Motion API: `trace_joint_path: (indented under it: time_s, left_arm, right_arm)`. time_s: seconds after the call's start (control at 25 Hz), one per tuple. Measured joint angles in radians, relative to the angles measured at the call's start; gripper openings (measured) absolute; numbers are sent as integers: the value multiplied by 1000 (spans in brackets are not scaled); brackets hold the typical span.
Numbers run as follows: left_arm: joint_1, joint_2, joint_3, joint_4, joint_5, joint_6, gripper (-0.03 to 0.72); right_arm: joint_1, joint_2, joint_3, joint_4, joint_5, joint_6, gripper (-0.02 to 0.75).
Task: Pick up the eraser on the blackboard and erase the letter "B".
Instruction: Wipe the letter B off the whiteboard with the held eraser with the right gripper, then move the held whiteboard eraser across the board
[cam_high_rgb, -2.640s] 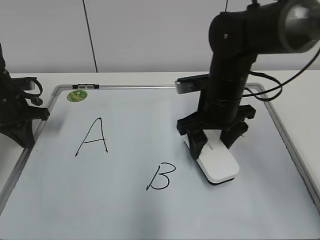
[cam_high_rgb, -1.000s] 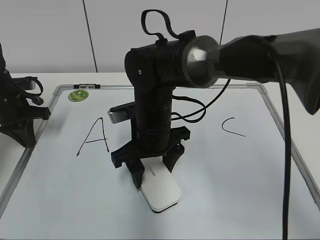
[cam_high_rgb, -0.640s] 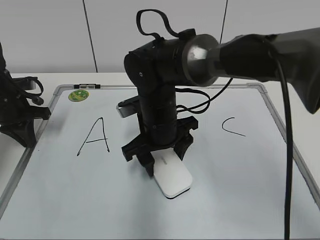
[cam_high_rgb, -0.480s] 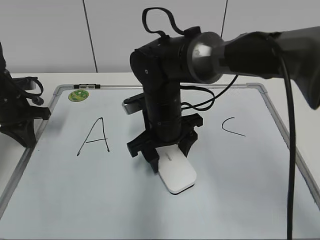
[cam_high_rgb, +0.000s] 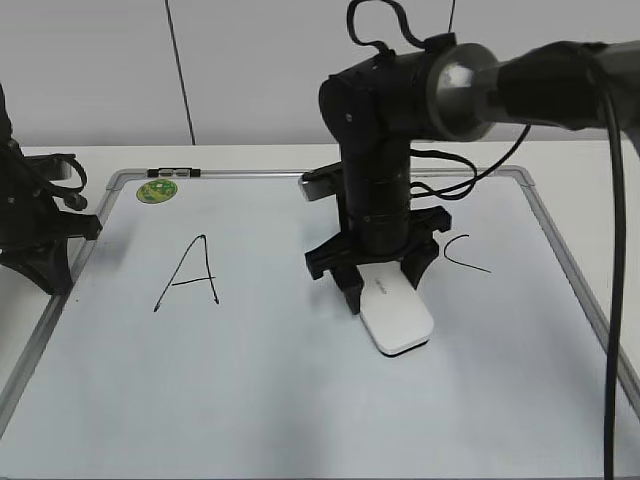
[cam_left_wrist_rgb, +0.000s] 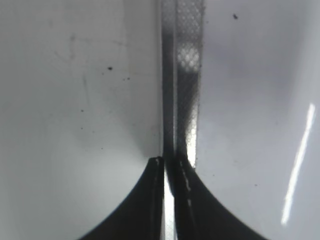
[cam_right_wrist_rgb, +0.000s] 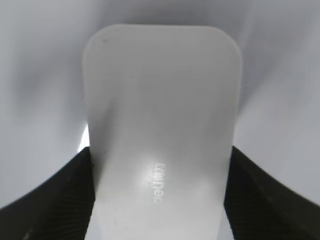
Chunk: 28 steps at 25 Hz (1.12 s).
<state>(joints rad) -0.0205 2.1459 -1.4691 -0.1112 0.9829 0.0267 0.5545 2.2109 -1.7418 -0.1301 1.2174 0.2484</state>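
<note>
White eraser (cam_high_rgb: 396, 318) in right hand (cam_high_rgb: 380, 285)

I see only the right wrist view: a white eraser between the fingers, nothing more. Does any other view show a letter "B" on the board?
Observer: No. The exterior view shows only the letter "A" and the letter "C" on the blackboard, though the arm hides part of it.
Operator: Where is the eraser relative to them?
Observer: The eraser sits on the board between them, nearer the "C", held by the right gripper.
Operator: And the left arm?
Observer: The left gripper is at the board's left edge, fingers nearly together.
</note>
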Motion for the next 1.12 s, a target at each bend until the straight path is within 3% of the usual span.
trace_joint_path:
  time_s: [0.16, 0.36, 0.76, 1.12]
  left_arm:
    - [0, 0, -2, 0, 1, 0, 22]
    - [0, 0, -2, 0, 1, 0, 22]
    - [0, 0, -2, 2, 4, 0, 22]
    - [0, 0, -2, 2, 4, 0, 22]
  right_arm:
    - [-72, -80, 96, -100, -4, 30, 524]
    - [-219, -199, 251, -112, -4, 34, 524]
    - [-419, -225, 312, 81, -5, -170, 524]
    - [-466, -184, 256, 120, -14, -197, 524]
